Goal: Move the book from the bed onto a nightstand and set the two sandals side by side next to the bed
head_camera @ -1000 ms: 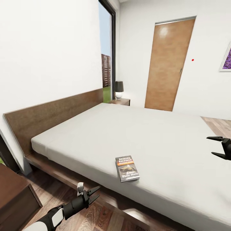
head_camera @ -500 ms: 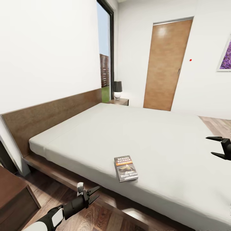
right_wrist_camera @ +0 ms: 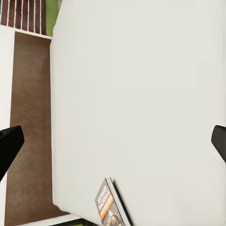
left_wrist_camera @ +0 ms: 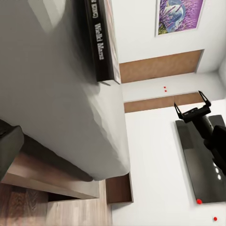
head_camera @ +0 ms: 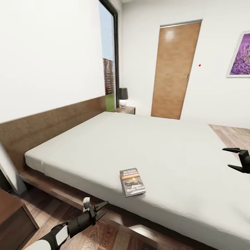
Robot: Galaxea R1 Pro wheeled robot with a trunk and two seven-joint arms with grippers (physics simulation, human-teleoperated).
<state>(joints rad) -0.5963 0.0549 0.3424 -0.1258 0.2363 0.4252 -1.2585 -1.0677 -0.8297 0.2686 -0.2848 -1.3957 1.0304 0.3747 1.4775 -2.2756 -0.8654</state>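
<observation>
left arm (head_camera: 74, 225): black, white cuff | claws: black, pointed

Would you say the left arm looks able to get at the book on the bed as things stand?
Probably yes. The book lies flat near the bed's near edge, with bare mattress around it. The left gripper hangs open, low beside the bed frame, so it would have to rise over the edge first.

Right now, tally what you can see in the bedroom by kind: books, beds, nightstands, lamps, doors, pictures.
book: 1
bed: 1
nightstands: 2, far one, near one
lamp: 1
door: 1
picture: 1
Total: 7
</observation>
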